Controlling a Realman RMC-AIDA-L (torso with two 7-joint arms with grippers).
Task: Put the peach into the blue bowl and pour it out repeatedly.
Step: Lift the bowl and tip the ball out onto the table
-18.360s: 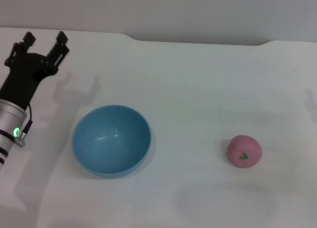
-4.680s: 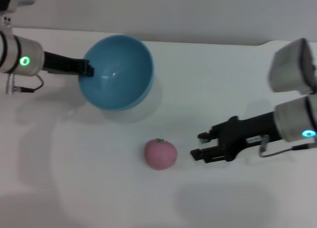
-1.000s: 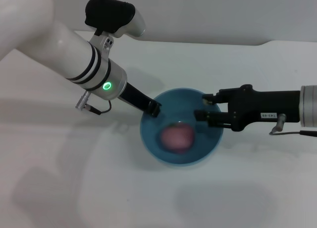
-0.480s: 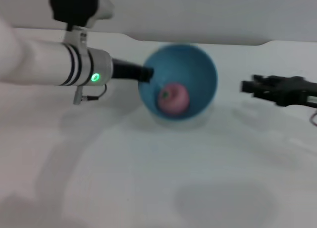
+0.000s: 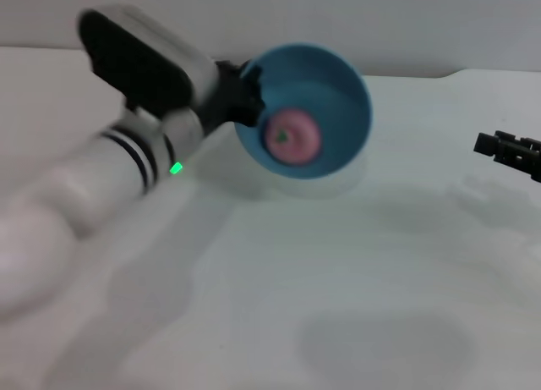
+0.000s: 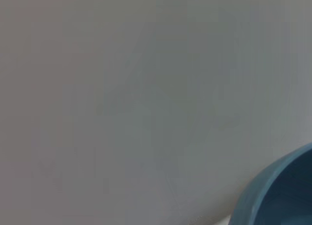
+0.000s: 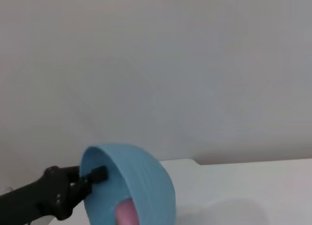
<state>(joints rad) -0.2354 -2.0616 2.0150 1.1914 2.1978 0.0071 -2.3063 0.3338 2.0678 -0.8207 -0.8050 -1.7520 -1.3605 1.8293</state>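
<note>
Overhead, the left hand (image 5: 249, 94) grips the tilted blue bowl (image 5: 334, 85) holding the peach (image 5: 292, 137); right hand's (image 5: 507, 149) empty, how far open unreadable.

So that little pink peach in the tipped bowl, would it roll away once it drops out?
Probably. The peach looks round with no flat side, and the blue bowl, held tilted off the table by the left gripper at its rim, has a smooth inside, so it should slide out easily. The white table looks flat, so it may keep rolling.

White table (image 5: 355, 305) — matte, with soft grey shadows on it. Plain grey wall (image 7: 195, 64) behind — meets the table's far edge.
</note>
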